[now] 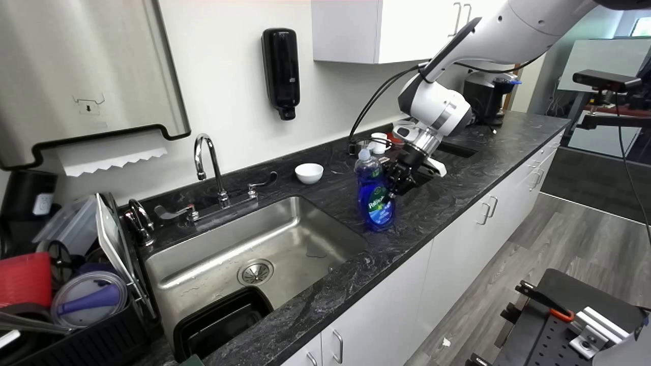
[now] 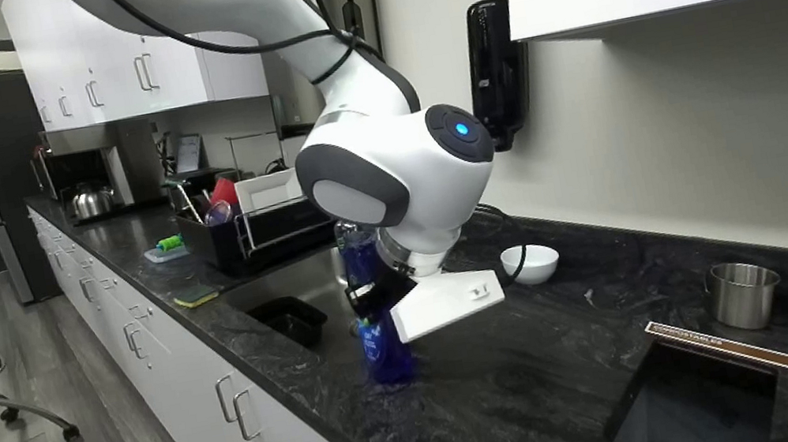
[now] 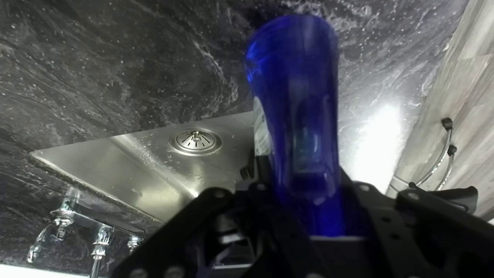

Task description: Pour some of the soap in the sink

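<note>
While a black dish rack (image 1: 96,338) takes up the far left of an exterior view, a red item (image 1: 25,277) and a white tray (image 1: 113,244) among its load, the steel sink (image 1: 300,249) lies just beside it, set into the dark desk (image 1: 457,188). A black tub (image 1: 229,323) sits in the sink's near left corner, the round drain (image 1: 255,272) just beyond it. A curved chrome faucet (image 1: 215,168) rises at the back; farther right, a black dispenser (image 1: 281,71) hangs on the wall and a white bowl (image 1: 309,177) rests on the desk near it. Next comes the soap bottle (image 1: 370,188), bright blue and roughly upright with its pale top uppermost, near the sink's right end; whether its base touches the desk or hangs just above cannot be told. The tool (image 3: 304,170) is closed around the bottle's body, a finger against either side in the wrist view, the gap no wider than the bottle itself. A white mug (image 1: 378,138) stands behind them, toward the wall. The white arm (image 1: 437,104) slants up to the right, and a coffee machine (image 1: 480,99) stands well apart, farther along the desk.
</note>
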